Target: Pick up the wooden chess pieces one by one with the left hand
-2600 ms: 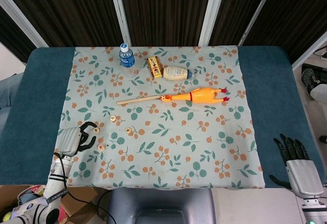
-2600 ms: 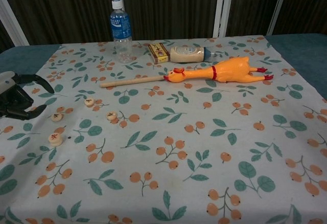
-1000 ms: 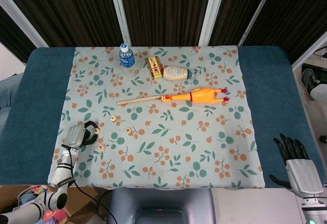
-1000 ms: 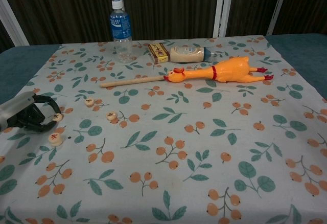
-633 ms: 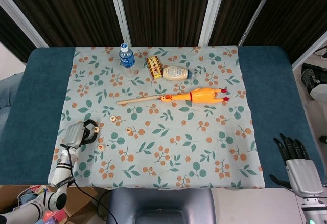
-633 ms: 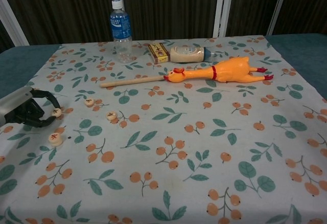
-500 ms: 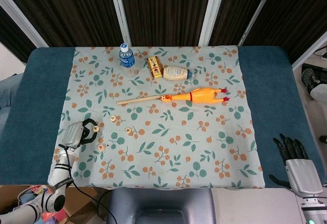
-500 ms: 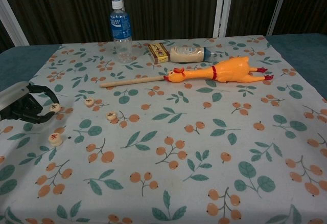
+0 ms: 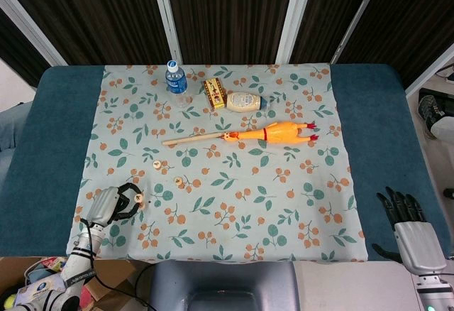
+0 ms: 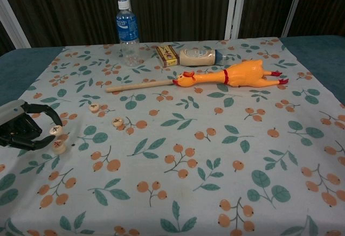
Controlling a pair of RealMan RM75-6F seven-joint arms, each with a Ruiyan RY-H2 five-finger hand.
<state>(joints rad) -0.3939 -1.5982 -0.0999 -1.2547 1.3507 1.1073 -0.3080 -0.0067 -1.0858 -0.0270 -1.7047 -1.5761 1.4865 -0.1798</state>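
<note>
Flowery cloth (image 9: 234, 204) over the table. Rubber chicken (image 10: 229, 76) near the far side w/ water bottle (image 10: 127, 26) left of it, cap on. Right hand (image 9: 410, 231) off the cloth's right edge, fingers apart, holding nothing. Left hand (image 10: 21, 128) at the cloth's left edge, pinching one chess piece (image 10: 55, 130). Another piece (image 10: 58, 147) just below; two more pieces (image 10: 117, 121) right of it.

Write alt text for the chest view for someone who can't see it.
The robot's left hand pinches a wooden chess piece at the left edge of a floral tablecloth, above another piece lying on the cloth. Farther back lie two more pieces, a wooden stick, a rubber chicken and a water bottle.
</note>
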